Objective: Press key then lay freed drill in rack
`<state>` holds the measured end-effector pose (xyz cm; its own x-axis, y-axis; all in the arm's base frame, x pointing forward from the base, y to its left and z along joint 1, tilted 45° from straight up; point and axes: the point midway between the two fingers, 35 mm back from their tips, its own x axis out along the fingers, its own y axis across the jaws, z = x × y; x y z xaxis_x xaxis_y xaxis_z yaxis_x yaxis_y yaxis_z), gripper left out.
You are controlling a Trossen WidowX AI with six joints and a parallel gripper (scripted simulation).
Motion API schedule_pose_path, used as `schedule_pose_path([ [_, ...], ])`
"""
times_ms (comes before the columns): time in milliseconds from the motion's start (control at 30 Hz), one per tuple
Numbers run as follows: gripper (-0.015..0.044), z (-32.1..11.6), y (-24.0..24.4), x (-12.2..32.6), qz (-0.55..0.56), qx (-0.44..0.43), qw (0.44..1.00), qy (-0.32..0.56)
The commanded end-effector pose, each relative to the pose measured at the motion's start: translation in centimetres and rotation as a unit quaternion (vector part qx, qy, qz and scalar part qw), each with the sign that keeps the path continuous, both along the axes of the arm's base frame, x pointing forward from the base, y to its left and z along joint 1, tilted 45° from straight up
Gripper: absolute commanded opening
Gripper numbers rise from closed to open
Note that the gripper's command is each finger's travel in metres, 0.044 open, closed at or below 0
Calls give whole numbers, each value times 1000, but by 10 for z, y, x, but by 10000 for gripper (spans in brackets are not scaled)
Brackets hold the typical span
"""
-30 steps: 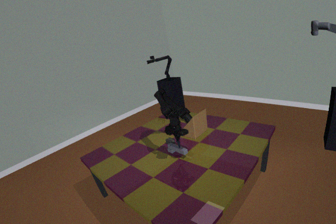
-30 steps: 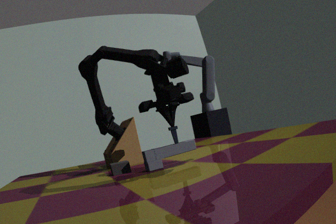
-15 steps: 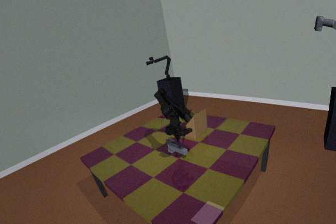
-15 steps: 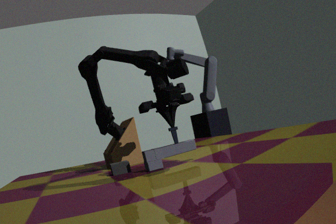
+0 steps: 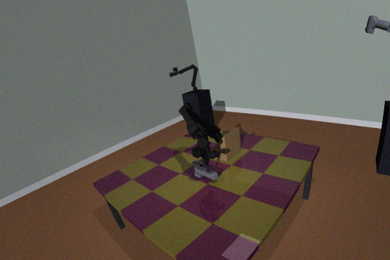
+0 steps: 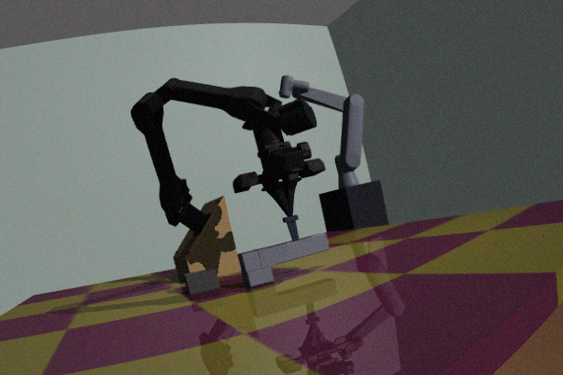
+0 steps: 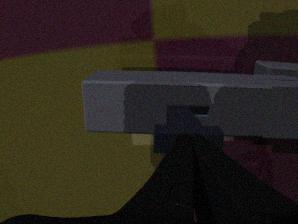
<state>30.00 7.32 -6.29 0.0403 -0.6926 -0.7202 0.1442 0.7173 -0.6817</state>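
A blue-grey key (image 5: 207, 167) (image 6: 293, 229) (image 7: 161, 143) with a T-shaped head stands upright in the slot of a raised grey bar (image 5: 211, 175) (image 6: 280, 253) (image 7: 102, 107). The bar rests on a short foot at one end. My gripper (image 5: 207, 163) (image 6: 288, 214) (image 7: 187, 143) is shut and empty, pointing down, its fingertips on or just over the key's head. I cannot make out the drill; pale patches show past the bar's lower edge in the wrist view. A small dark grey block (image 6: 203, 282) beside the bar's foot may be the rack, but I cannot tell.
A tan wooden panel (image 5: 234, 144) (image 6: 229, 267) stands upright behind the bar, near my arm's base. A grey second arm (image 5: 379, 24) (image 6: 353, 132) stands on a dark pedestal (image 5: 389, 139) (image 6: 369, 205) beyond the table. A pale square (image 5: 240, 247) lies at the table's near edge.
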Motion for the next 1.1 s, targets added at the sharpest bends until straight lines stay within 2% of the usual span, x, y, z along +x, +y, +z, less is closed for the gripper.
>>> schedule_pose_path([
  [0,0,-17,-18,-5,-19,-7,1000,18],
  [33,0,-17,-18,-5,-19,-7,1000,18],
  [367,263,38,41,3,-19,-5,1000,18],
  [467,341,31,34,5,-9,-4,1000,19],
  [600,440,39,9,7,81,4,991,105],
  [800,440,51,-38,6,240,10,939,247],
  [1067,440,68,-105,-6,410,-7,816,408],
])
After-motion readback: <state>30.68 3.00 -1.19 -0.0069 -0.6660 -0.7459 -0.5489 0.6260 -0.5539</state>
